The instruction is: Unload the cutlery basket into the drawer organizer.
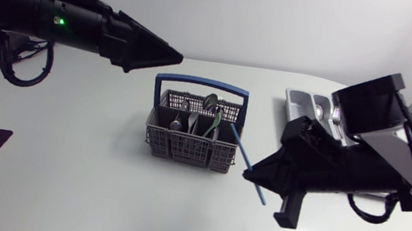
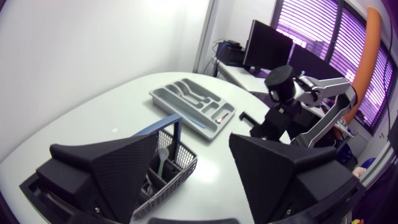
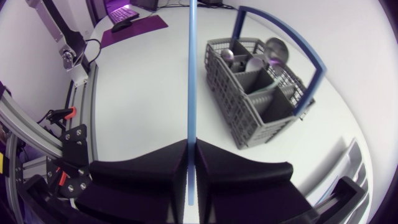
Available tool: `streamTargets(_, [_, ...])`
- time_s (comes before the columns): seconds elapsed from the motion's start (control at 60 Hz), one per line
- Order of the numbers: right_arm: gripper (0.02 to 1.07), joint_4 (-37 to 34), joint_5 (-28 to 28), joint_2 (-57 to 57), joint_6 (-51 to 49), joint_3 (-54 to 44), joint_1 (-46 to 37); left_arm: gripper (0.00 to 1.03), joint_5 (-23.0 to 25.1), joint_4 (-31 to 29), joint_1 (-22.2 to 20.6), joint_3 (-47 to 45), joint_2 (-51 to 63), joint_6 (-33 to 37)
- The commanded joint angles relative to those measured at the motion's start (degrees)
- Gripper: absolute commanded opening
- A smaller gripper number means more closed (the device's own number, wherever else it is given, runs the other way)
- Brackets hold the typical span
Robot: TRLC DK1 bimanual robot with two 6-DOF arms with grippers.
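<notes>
Your right claw [image 3: 191, 144] grips a thin light-blue rod [image 3: 191, 74] close to the blue-handled grey mesh cutlery basket [image 1: 186, 149]; your left claw [image 2: 194, 143] gapes.

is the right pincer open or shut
Shut. In the right wrist view the right pincer clamps the thin blue stick from both sides, with no gap left.

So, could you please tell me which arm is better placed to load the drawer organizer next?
Right. The right end effector is shut on the blue stick, and the drawer organizer lies on that arm's side. The left end effector is open, empty, and above and to the left of the cutlery basket.
</notes>
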Motion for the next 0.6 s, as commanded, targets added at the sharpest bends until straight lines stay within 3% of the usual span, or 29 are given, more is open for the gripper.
streamTargets(0.0, [0.07, -1.7, -0.4, -1.5, -2.4, -1.5, -4.7, 0.87, -1.3, -4.0, 2.0, 2.0, 3.0, 4.3])
streamTargets(0.267, [0.07, 1.8, -1.1, 6.9, -0.3, 2.8, -25.1, 0.87, -11.6, -5.0, 1.8, -3.5, 5.2, 9.8])
streamTargets(0.5, [0.07, 6.7, 1.4, 21.9, 9.6, 11.6, -30.9, 0.85, -15.1, -4.8, -0.1, -5.7, 6.6, 9.4])
streamTargets(0.583, [0.07, 8.5, 5.0, 27.7, 13.3, 15.3, -31.2, 0.84, -16.0, -4.7, -0.2, -6.1, 7.5, 8.0])
